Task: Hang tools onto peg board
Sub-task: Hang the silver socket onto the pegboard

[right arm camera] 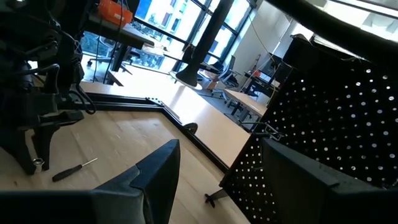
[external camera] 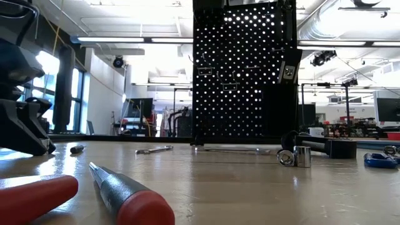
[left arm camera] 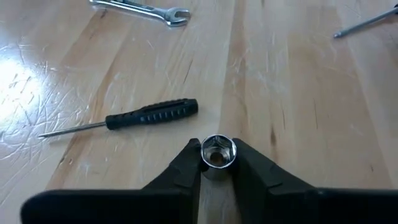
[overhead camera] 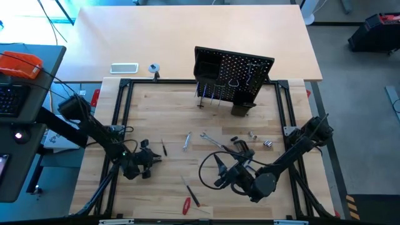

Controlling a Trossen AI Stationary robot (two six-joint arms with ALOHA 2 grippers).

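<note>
Socket [left arm camera: 218, 155]: small hex metal bit, standing on the tabletop [left arm camera: 298, 93] at the left side, well apart from the peg board [overhead camera: 232, 75].
Left claw [left arm camera: 218, 163]: fingers pressed on both sides of the socket.
Advice: check the grip is centred, lift straight, avoid the black screwdriver [left arm camera: 149, 114] beside it.
Right claw [right arm camera: 217, 180]: part open, empty, raised near the tabletop's middle.

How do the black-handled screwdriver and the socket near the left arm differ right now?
The black-handled screwdriver is long and thin, with a dark ribbed grip; the socket is short, stubby and all shiny metal. The screwdriver lies flat and free on the table; the socket stands on end, hex opening up, pinched between the left tool's fingers. Both rest on the wooden tabletop.
</note>
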